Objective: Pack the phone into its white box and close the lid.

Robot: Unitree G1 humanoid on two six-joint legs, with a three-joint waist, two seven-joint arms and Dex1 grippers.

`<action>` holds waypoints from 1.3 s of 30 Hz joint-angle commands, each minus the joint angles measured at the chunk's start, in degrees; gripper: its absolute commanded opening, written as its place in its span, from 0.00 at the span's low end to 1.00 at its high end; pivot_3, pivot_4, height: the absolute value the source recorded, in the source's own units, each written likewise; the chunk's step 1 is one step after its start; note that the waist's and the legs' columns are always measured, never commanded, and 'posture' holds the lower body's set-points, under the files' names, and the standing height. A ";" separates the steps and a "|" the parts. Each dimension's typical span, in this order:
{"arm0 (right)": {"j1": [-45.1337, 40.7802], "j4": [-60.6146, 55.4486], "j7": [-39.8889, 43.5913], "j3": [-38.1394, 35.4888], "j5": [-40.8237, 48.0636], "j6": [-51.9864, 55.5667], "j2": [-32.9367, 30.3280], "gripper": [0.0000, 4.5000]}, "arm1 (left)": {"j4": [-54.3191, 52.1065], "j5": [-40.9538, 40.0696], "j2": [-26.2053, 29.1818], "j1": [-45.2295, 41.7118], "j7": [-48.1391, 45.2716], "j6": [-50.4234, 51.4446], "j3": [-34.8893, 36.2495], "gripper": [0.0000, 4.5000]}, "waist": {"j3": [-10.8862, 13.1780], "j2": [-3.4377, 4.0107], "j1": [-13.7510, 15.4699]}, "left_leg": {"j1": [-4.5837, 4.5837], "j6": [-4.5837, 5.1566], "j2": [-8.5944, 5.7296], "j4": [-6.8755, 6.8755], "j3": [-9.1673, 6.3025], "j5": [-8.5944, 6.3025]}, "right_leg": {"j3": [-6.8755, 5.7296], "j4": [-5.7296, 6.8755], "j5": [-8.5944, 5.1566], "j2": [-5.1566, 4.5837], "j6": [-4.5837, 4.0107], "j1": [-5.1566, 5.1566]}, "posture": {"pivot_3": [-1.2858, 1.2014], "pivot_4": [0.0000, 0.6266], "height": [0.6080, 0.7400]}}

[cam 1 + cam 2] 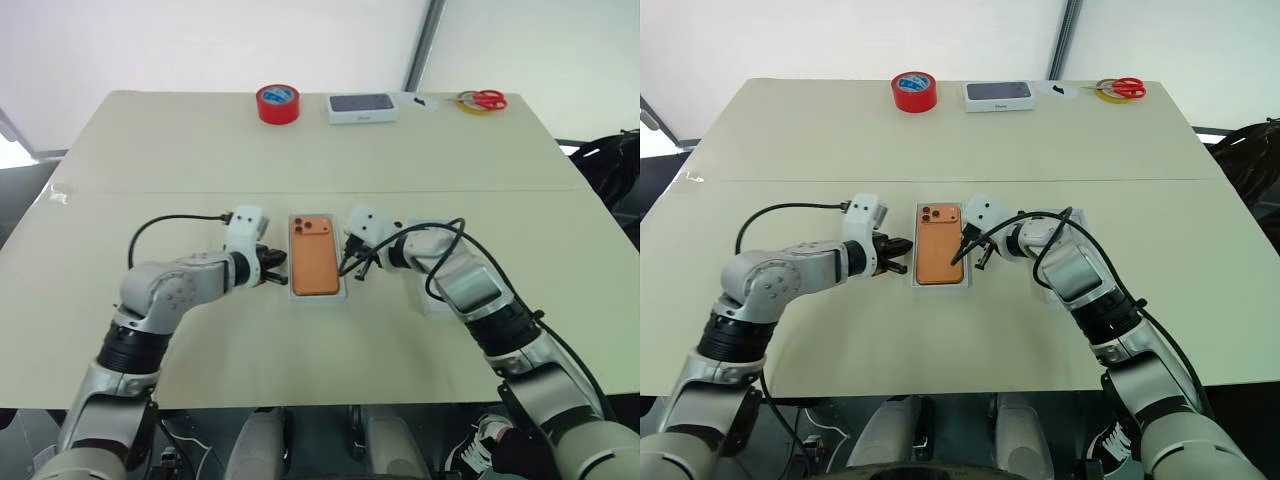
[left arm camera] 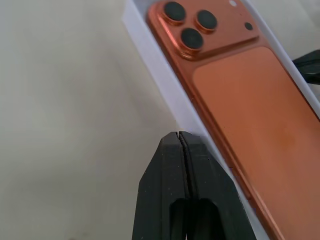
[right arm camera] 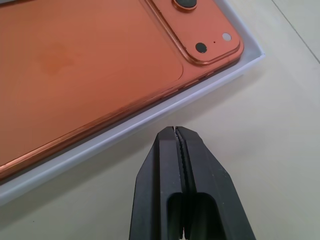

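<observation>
While the phone (image 1: pixel 316 258) lies camera-side up inside the white box (image 1: pixel 292 255) at mid-table, the left eye view shows its long axis running away from the robot, with the left gripper (image 1: pixel 274 270) just beside the box's left wall and the right gripper (image 1: pixel 353 264) just beside its right wall. Both sit about equally near. A pale shape beneath the right forearm may be the lid (image 1: pixel 432 296), though it is mostly hidden; if so, the right arm looks better placed to fetch it.

From the right eye view, the same flanking holds, and a red tape roll (image 1: pixel 914 92) stands well apart at the far edge.

Along the left wrist view, the fingers are pressed together, empty, their tips close against the box wall.

Along the right wrist view, the fingers are likewise pressed together, holding nothing, tips just short of the box rim.
</observation>
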 commanded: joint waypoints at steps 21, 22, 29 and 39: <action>18.31 -26.78 8.72 -11.12 2.92 7.74 -22.19 0.00 | 5.67 11.12 -22.67 -10.08 -14.80 6.39 -10.11 0.01 | 0.00 0.00 0.31 | -0.01 0.12 -0.13 0.08 -0.05 -0.06 | -0.03 -0.03 -0.17 -0.22 0.11 0.11 | 0.52 0.24 0.94; 19.11 -27.22 8.75 -11.72 3.06 7.94 -22.85 0.00 | 6.02 11.61 -23.00 -10.23 -15.42 6.42 -10.12 0.01 | 0.00 0.00 0.24 | 0.00 0.13 -0.12 0.08 -0.04 -0.06 | -0.02 -0.02 -0.21 -0.24 0.04 0.11 | 0.52 0.24 0.94; 22.12 -25.23 7.16 -13.62 2.29 7.05 -23.86 0.00 | 6.86 13.57 -24.18 -10.48 -18.78 7.30 -9.40 0.01 | 0.00 0.00 0.24 | 0.02 0.15 -0.03 0.08 -0.04 -0.07 | -0.02 -0.01 -0.22 -0.16 0.04 0.09 | 0.52 0.24 0.94; 21.15 -22.50 6.70 -13.34 1.84 5.01 -24.01 0.00 | 6.27 15.09 -23.49 -9.45 -19.68 8.61 -7.69 0.01 | 0.00 0.00 0.23 | 0.02 0.15 -0.04 0.09 -0.04 -0.07 | -0.01 -0.01 -0.22 -0.19 0.04 0.10 | 0.52 0.24 0.94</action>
